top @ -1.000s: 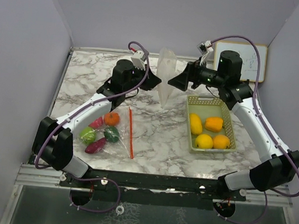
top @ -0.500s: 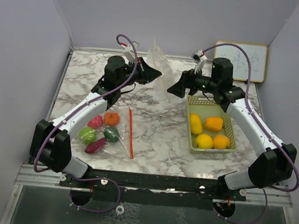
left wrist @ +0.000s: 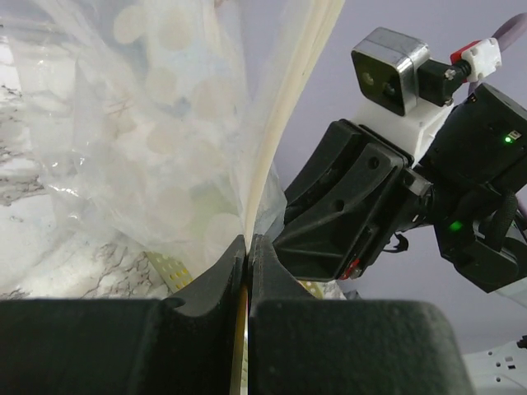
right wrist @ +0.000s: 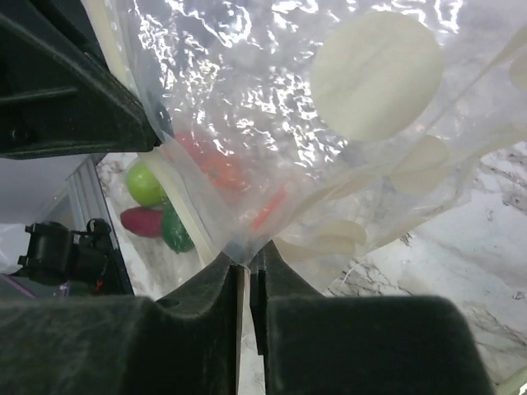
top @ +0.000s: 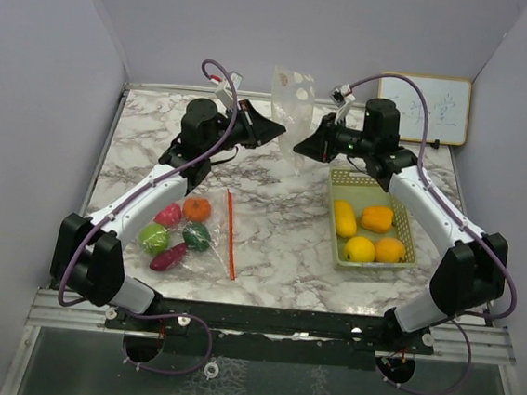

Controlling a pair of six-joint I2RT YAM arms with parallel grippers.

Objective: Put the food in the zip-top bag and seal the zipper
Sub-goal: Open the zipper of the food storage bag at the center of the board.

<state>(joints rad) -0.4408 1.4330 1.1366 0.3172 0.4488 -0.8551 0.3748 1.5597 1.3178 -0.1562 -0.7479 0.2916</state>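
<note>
A clear zip-top bag [top: 292,99] with white dots hangs above the back of the table, held between both grippers. My left gripper [top: 277,130] is shut on its cream zipper edge [left wrist: 276,132]. My right gripper [top: 298,147] is shut on the bag's edge. Some of the food lies at front left: green [top: 155,238], pink-red [top: 168,215], orange [top: 197,210], dark green [top: 196,237] and purple [top: 169,257] pieces on clear plastic with a red strip [top: 230,234]. Yellow [top: 344,217] and orange [top: 377,218] pieces lie in the basket.
The pale green mesh basket [top: 332,218] stands at the right of the marble table [top: 277,246]. A small whiteboard [top: 424,106] leans on the back right wall. Grey walls close in both sides.
The left gripper has raised the dotted bag higher. The right gripper, open beside the bag a moment ago, has closed on it.
</note>
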